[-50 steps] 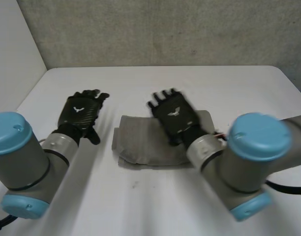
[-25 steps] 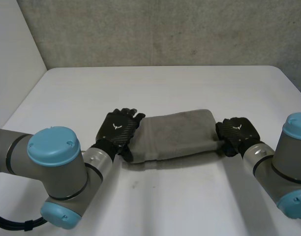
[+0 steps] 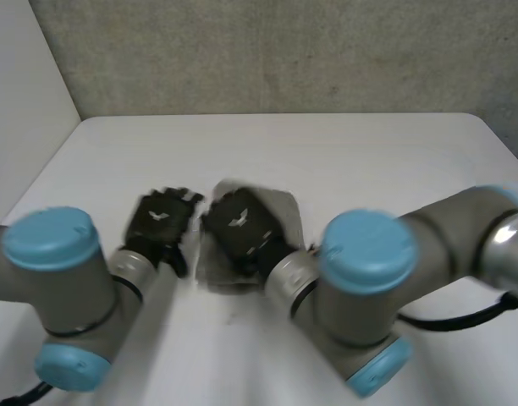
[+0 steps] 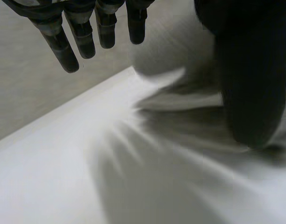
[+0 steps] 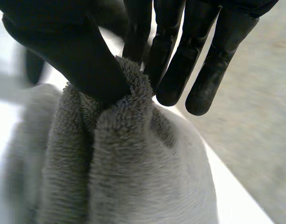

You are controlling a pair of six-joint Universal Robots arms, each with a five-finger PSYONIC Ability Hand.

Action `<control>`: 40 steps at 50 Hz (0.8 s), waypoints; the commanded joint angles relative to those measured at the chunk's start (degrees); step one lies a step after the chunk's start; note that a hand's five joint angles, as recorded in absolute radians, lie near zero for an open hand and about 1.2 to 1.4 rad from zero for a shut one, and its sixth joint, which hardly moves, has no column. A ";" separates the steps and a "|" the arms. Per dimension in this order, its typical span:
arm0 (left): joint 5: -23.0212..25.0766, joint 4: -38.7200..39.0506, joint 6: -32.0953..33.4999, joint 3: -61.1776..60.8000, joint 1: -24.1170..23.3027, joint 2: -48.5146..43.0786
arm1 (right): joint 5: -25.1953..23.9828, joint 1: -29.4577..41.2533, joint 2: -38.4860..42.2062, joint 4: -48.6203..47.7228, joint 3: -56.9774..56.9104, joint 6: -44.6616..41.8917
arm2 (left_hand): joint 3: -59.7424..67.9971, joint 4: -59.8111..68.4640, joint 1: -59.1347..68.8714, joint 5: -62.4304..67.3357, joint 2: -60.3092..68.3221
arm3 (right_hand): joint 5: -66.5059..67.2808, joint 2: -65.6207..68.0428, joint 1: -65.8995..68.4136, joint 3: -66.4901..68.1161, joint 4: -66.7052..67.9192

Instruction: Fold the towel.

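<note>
Near the middle of the white table (image 3: 352,152), a little toward its near edge, is the grey terry towel (image 3: 289,218), being folded over into a smaller rectangle. The right hand (image 3: 240,227) sits on top of it in the head view and covers most of it. Only the side of the cloth toward the table's right edge and a strip along the near side show.

The right wrist view gives the grip. The thumb presses a raised fold of the towel against the fingers (image 5: 166,60), so this hand is clamped on a pinched ridge of cloth. The rest of the towel falls away in soft folds below the palm. Whether the towel is lifted off the table cannot be told.

The left hand (image 3: 162,222) is just beside the towel, on the side toward the table's left edge, close to the right hand but apart from it. In its own wrist view its fingers are straight and spread, with nothing between them. Beyond the fingertips is a pale grey blurred bulge of towel. A large dark shape beside it, the left hand's own thumb, blocks the rest of the cloth.

The right arm (image 3: 365,288) reaches across from the table's near right corner and hides the surface there. The left arm (image 3: 60,279) covers the near left corner. A grey wall (image 3: 284,51) stands behind the far edge, and a white wall (image 3: 22,85) runs along the left edge.
</note>
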 commanded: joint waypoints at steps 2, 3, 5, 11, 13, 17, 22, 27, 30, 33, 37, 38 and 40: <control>-3.22 -0.30 0.05 0.28 8.79 3.03 | -0.16 4.58 7.71 -0.02 -1.86 -0.85 | 1.75 1.82 1.87 0.89 1.72 | 13.89 12.56 27.79 12.02 11.78; -3.22 -0.30 0.05 0.29 8.80 3.03 | -0.08 4.67 8.16 -0.02 -1.94 -0.94 | 1.75 1.82 1.87 0.89 1.72 | 13.89 12.56 27.79 12.02 11.78; -3.22 -0.21 0.05 0.37 9.06 3.03 | 0.19 4.68 8.07 0.07 -2.03 -0.86 | 1.75 1.82 1.87 0.89 1.72 | 13.89 12.56 27.79 12.02 11.78; -2.96 -0.04 -0.21 0.73 8.88 3.47 | 1.42 4.15 2.56 0.15 -1.68 0.37 | 1.42 1.48 1.53 0.56 1.38 | -48.09 -49.42 -34.19 -49.96 -50.19; -2.96 0.05 -0.48 1.51 8.01 3.73 | 1.77 3.97 0.45 0.16 -1.25 1.16 | 1.42 1.48 1.53 0.56 1.38 | -56.11 -57.44 -42.21 -57.98 -58.22; -2.96 0.14 -0.65 2.92 6.00 4.08 | 3.35 0.21 -4.40 0.51 -0.45 6.50 | 1.25 1.31 1.36 0.39 1.21 | -56.11 -57.44 -42.21 -57.98 -58.22; -1.90 0.23 -1.00 5.03 1.15 4.35 | 2.83 -4.62 -7.91 1.38 0.07 15.72 | 1.58 1.65 1.70 0.73 1.55 | -56.11 -57.44 -42.21 -57.98 -58.22; 1.35 -0.21 -6.37 6.61 -2.98 3.82 | -0.23 -9.02 -6.96 3.84 -0.89 24.61 | 1.58 1.65 1.70 0.73 1.55 | -56.11 -57.44 -42.21 -57.98 -58.22; 4.25 -0.30 -14.34 6.96 -5.09 1.11 | -3.66 -11.57 -3.72 5.42 -1.68 27.26 | 1.92 1.98 2.03 1.06 1.88 | -56.11 -57.44 -42.21 -57.98 -58.22; 4.34 -0.39 -15.68 6.97 -5.27 -0.57 | -5.52 -13.07 -0.47 6.83 -2.99 27.36 | 1.92 1.98 2.03 1.06 1.88 | -56.11 -57.44 -42.21 -57.98 -58.22; 4.08 -2.75 -16.21 7.93 -5.18 -5.74 | -5.61 -13.96 4.98 8.85 -5.10 27.18 | 2.09 2.15 2.20 1.23 2.05 | -56.11 -57.44 -42.21 -57.98 -58.22; 4.07 -3.72 -16.21 8.28 -4.66 -7.06 | -5.61 -13.96 5.00 8.86 -5.11 27.18 | 1.92 1.99 2.04 1.06 1.89 | -56.11 -57.44 -42.21 -57.98 -58.22; 3.99 -4.69 -16.21 8.55 -4.13 -7.95 | -5.52 -14.22 6.58 9.65 -5.90 27.01 | 1.75 1.82 1.87 0.90 1.72 | -56.11 -57.44 -42.21 -57.98 -58.22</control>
